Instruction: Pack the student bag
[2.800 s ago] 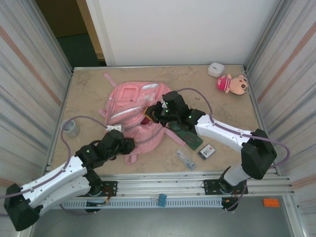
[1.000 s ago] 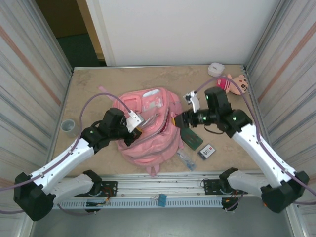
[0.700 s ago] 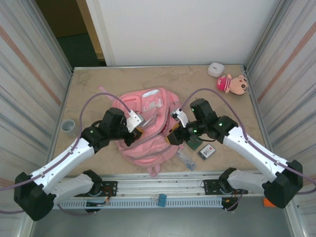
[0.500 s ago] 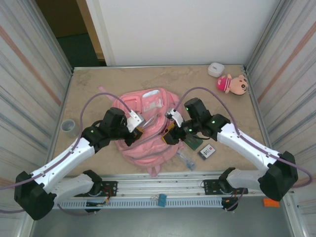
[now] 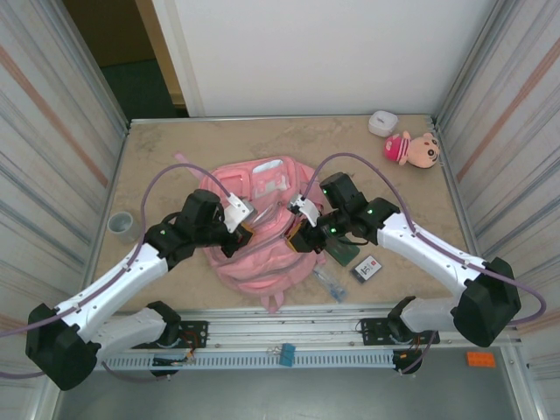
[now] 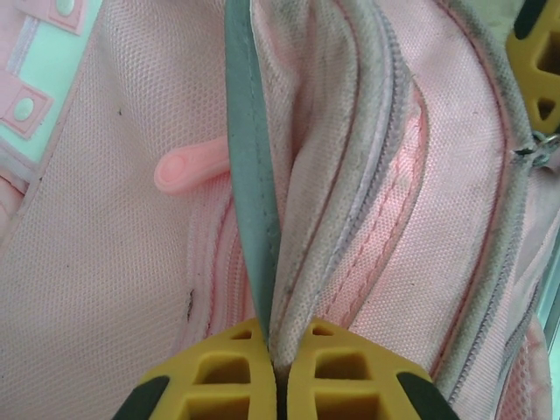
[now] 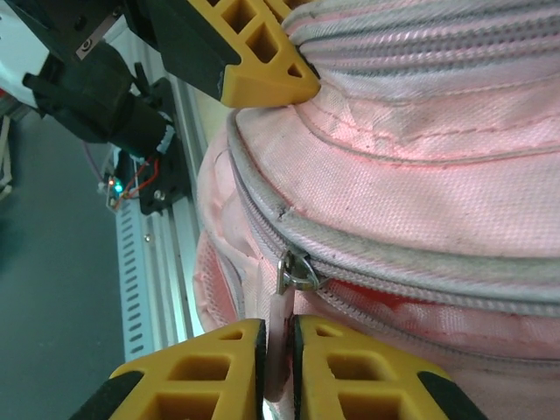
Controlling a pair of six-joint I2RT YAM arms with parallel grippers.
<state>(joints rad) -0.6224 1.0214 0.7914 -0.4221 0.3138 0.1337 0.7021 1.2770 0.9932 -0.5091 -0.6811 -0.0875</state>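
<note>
The student bag (image 5: 262, 254), a large pink backpack, lies in the middle of the table. My left gripper (image 5: 241, 229) is shut on a raised fold of its fabric and grey-green trim (image 6: 249, 175), the seam pinched between the yellow fingertips (image 6: 236, 367). A pink zip pull (image 6: 186, 169) lies to the left of that fold. My right gripper (image 5: 302, 236) is at the bag's right side. In the right wrist view it (image 7: 278, 337) is shut on a pale pink zip pull (image 7: 278, 315) hanging from a metal slider (image 7: 297, 269); the zip beyond it gapes slightly.
A dark green flat item (image 5: 344, 253), a small card pack (image 5: 367, 269) and a clear plastic packet (image 5: 330, 283) lie right of the bag. A grey cup (image 5: 122, 226) sits at the left. The plush doll (image 5: 413, 149) and a white case (image 5: 382, 122) are at the back right.
My right arm swung left from beside the green item to the bag and closed on the zip pull. The left gripper kept its hold on the fold.
</note>
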